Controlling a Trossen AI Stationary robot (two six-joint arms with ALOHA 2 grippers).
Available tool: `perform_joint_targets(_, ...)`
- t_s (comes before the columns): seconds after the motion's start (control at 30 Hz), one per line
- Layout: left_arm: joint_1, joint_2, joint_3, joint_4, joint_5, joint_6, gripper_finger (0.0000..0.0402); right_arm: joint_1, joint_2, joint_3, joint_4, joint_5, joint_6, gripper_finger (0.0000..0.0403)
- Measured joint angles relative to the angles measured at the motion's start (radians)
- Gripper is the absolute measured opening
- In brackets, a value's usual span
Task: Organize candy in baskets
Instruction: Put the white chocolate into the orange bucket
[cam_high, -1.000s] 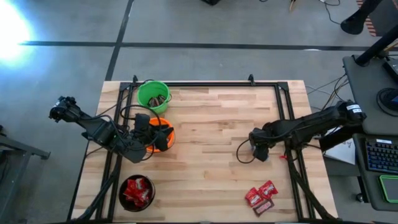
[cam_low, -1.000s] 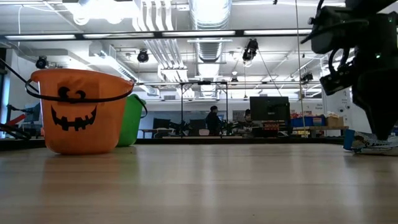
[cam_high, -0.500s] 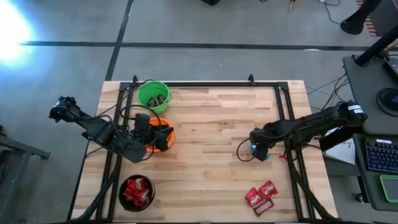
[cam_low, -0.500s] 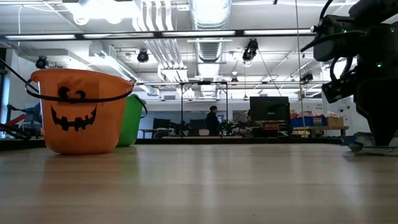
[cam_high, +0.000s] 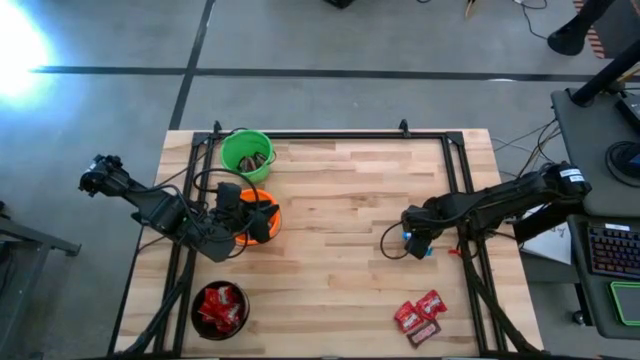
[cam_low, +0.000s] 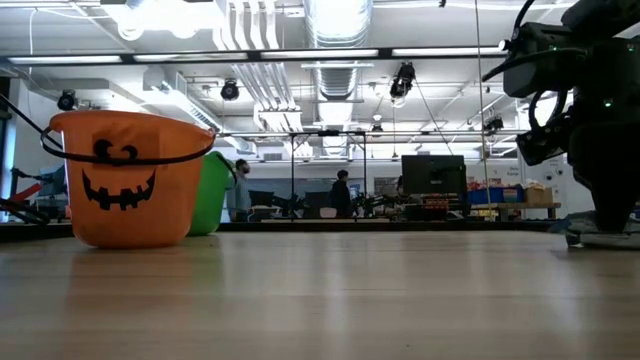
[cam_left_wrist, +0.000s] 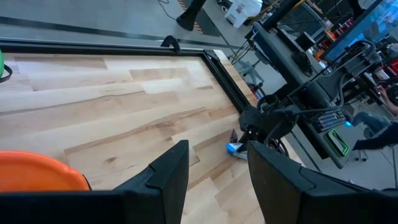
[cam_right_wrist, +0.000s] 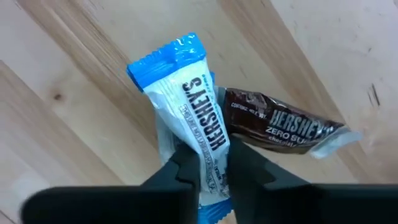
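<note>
Three baskets, two arms, one bar newly gripped.

Bench (cam_high: 350, 220): green basket (cam_high: 246, 153), orange basket (cam_high: 262, 215) and black basket (cam_high: 220, 308) along its left side. Left gripper (cam_high: 262, 222) waits at the orange one, fingers spread, empty. Right gripper (cam_high: 414, 243), wide a second ago, has now pinched a blue-white bar (cam_right_wrist: 189, 112) at the right edge; likely ready to lift. Brown bar (cam_right_wrist: 280, 124) touches it and may drag. Red sweets (cam_high: 420, 312) remain unsorted nearby.

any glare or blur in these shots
High view: a blown-out white glare patch on the floor at the upper left. Low view: bright ceiling lights, the near table soft. Right wrist view: blue-and-white candy sharp, end effector fingers blurred.
</note>
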Motion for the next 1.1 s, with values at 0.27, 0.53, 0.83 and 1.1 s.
perform_joint_targets(0.27,0.000,0.000,0.000,0.000,0.008,0.003,0.0146,0.000,0.001,0.014,-0.024,-0.049,0.041,0.0022)
perform_joint_targets(0.53,0.000,0.000,0.000,0.000,0.032,0.004,0.0146,0.001,0.001,0.090,-0.035,-0.086,0.059,0.0021)
perform_joint_targets(0.83,0.000,-0.004,0.000,-0.001,0.035,0.028,0.0146,0.001,0.000,0.266,-0.028,-0.078,0.059,0.0020)
perform_joint_targets(1.1,0.000,-0.015,0.000,-0.002,0.064,0.087,0.0146,0.001,0.032,0.482,0.055,-0.064,0.059,0.0020)
